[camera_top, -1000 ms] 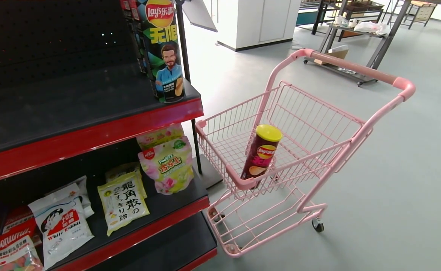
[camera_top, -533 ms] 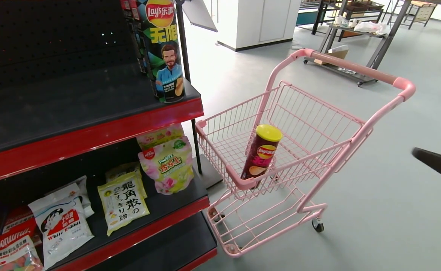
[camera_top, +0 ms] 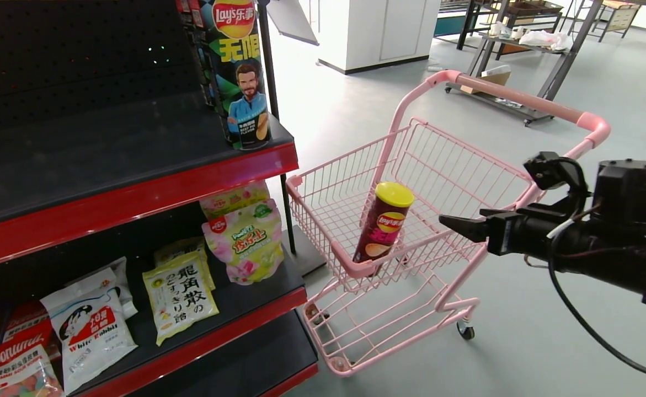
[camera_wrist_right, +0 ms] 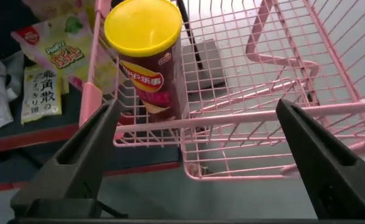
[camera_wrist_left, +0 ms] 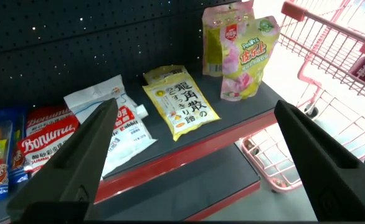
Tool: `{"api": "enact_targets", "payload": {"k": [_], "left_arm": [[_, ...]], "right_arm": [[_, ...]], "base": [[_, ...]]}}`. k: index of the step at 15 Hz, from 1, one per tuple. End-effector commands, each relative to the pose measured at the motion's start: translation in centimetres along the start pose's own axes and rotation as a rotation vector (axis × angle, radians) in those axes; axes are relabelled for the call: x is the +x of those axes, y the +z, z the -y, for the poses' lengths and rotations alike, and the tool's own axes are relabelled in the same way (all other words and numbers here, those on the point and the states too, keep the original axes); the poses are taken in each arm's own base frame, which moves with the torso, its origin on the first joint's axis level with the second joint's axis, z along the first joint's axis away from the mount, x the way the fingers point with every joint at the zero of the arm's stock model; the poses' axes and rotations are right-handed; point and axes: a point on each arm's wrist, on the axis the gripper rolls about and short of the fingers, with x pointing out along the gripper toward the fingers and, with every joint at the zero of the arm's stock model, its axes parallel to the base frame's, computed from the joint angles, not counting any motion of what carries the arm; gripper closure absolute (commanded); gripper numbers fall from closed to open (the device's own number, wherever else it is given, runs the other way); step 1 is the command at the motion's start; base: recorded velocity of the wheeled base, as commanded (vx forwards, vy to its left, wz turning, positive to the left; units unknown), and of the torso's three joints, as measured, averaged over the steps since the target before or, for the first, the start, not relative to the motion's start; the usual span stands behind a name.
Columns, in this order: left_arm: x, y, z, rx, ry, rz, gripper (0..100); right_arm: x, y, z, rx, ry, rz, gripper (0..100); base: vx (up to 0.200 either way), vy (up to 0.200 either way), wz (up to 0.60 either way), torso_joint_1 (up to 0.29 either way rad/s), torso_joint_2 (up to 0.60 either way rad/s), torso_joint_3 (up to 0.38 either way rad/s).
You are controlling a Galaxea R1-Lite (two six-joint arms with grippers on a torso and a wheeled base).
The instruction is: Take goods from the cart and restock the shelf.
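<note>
On the grey floor by the shelf (camera_top: 135, 201), the cart (camera_top: 521, 103) holds a chip can (camera_top: 383, 223); your right hand (camera_top: 469, 221) hovers spread near it, left hand (camera_wrist_left: 195, 104) spread too.

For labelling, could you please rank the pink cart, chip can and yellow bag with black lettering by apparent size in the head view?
Largest: pink cart.
Then chip can and yellow bag: about alike, so unranked.
</note>
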Motion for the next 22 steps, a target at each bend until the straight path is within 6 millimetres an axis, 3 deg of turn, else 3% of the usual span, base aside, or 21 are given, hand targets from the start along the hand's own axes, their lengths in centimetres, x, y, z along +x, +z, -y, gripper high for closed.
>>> {"api": "enact_targets", "payload": {"k": [1, 8, 14, 19, 20, 22], "left_arm": [[0.0, 0.0, 0.0, 0.000, 0.001, -0.001, 0], [0.0, 0.0, 0.0, 0.000, 0.001, -0.001, 0], [0.0, 0.0, 0.0, 0.000, 0.001, -0.001, 0], [0.0, 0.0, 0.0, 0.000, 0.001, -0.001, 0], [0.0, 0.0, 0.0, 0.000, 0.001, -0.001, 0], [0.0, 0.0, 0.0, 0.000, 0.001, -0.001, 0]], "right_arm": [[4.0, -1.7, -0.2, 0.003, 0.030, -0.068, 0], [8.6, -2.0, -1.3, -0.009, 0.076, -0.081, 0], [13.6, -2.7, -0.9, -0.010, 0.075, -0.080, 0], [16.7, -3.4, -0.6, 0.029, 0.078, -0.073, 0], [17.1, -3.3, -1.0, 0.032, 0.089, -0.060, 100], [17.2, -3.0, -1.1, 0.039, 0.092, -0.033, 100]], "base": [[0.000, 0.000, 0.00, 0.000, 0.00, 0.000], [0.000, 0.000, 0.00, 0.000, 0.00, 0.000], [0.000, 0.000, 0.00, 0.000, 0.00, 0.000], [0.000, 0.000, 0.00, 0.000, 0.00, 0.000], [0.000, 0.000, 0.00, 0.000, 0.00, 0.000], [0.000, 0.000, 0.00, 0.000, 0.00, 0.000]]}}
